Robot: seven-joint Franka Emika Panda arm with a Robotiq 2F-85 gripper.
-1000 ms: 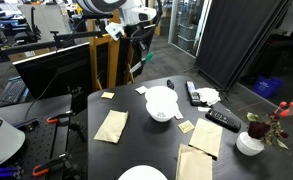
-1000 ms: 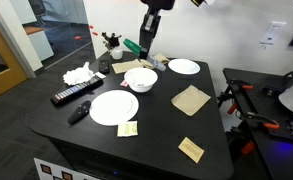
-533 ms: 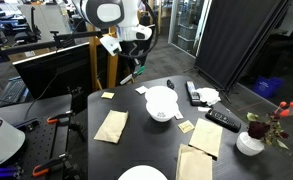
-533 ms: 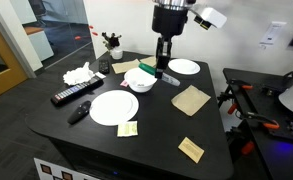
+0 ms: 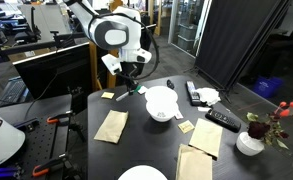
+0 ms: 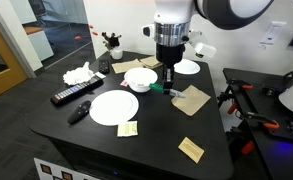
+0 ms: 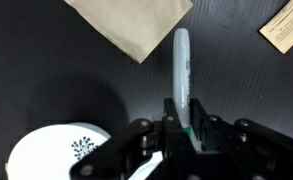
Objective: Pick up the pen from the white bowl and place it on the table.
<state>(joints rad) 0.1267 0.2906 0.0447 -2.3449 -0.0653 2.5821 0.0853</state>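
In an exterior view a flat tan paper napkin lies leftmost. Next, the hand has dropped from high up towards the matte dark worktop, clenched on the slim, smooth pen. The pen is clear of the round, glossy white bowl to the right. Judging by this, only the rest of the lowering and the release remain.
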